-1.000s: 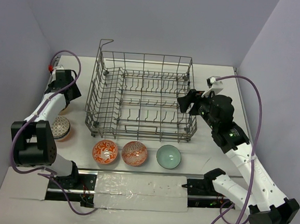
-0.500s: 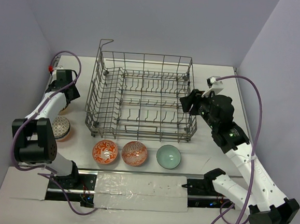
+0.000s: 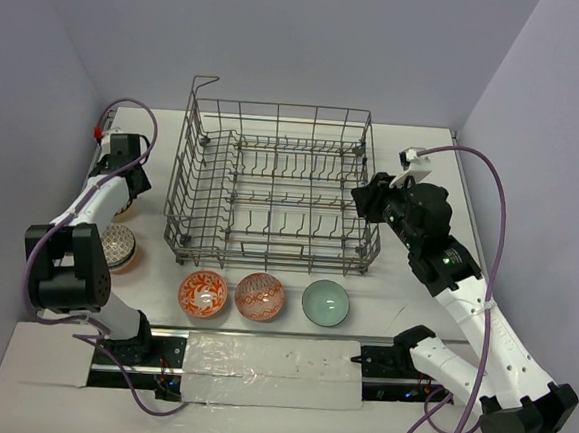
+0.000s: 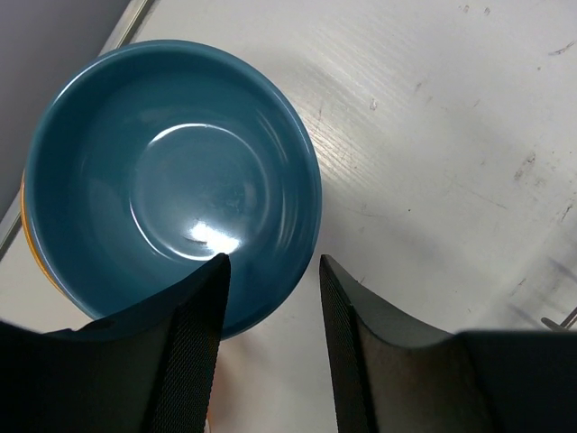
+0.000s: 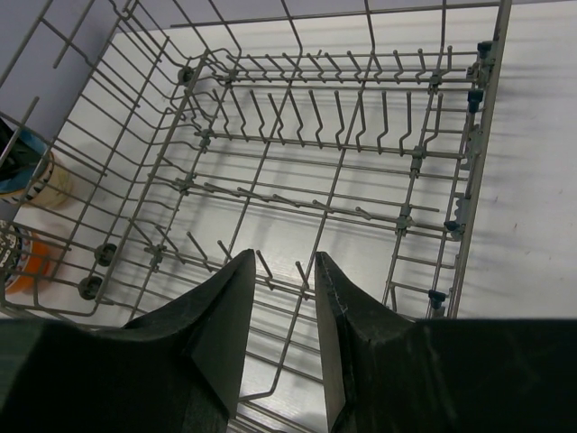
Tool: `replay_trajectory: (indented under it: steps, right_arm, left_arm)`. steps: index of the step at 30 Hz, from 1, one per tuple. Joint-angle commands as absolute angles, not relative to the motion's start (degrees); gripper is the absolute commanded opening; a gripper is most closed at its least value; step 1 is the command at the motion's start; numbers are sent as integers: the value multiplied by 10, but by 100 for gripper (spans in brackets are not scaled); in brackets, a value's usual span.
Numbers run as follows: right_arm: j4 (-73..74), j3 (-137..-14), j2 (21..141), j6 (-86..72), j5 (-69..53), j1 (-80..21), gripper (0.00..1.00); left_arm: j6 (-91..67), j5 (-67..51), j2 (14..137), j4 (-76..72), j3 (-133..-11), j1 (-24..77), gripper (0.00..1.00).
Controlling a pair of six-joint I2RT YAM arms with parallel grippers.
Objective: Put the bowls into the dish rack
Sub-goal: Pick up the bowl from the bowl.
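**Left arm reaches for a first bowl.** The left gripper [image 4: 270, 269] straddles the near rim of a round teal-blue ceramic bowl [image 4: 171, 171] by the left edge of the white table [image 3: 389, 290]. One finger is inside the bowl and one outside, with the jaws half-wide and not yet pinching (a strip of bare table shows beside the outer finger).

The large grey wire dish rack [image 3: 272, 247] stands mid-table toward the far edge with no bowl in it. The right gripper [image 5: 279, 260] hangs over the rack's right side, jaws fairly narrow and holding nothing.

The loading looks barely begun. The next move calls for a firm pinch on the rim, then a lift clear of what seems to be an orange bowl [image 4: 29, 236] underneath, then a carry over the rack's tall left wall.

Only the overhead camera shows the row waiting along the near edge: an orange-red patterned bowl [image 3: 203, 293], an orange-and-white patterned bowl [image 3: 260, 296] and a pale green bowl [image 3: 325, 303]. Only the left wrist camera shows the rim between the fingers, which the arm hides from above.
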State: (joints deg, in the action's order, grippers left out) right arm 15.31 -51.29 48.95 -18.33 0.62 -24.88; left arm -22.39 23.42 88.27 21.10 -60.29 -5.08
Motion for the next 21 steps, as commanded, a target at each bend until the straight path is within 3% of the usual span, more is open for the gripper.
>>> replay_trajectory:
  steps: [1, 21]
  right_arm:
    - [144, -520, 478, -178, 12, -250, 40]
    - [143, -519, 483, -178, 16, -250, 36]
  left_arm:
    - [-231, 243, 889, 210, -630, -54, 50]
    - [-229, 272, 898, 216, -644, -54, 44]
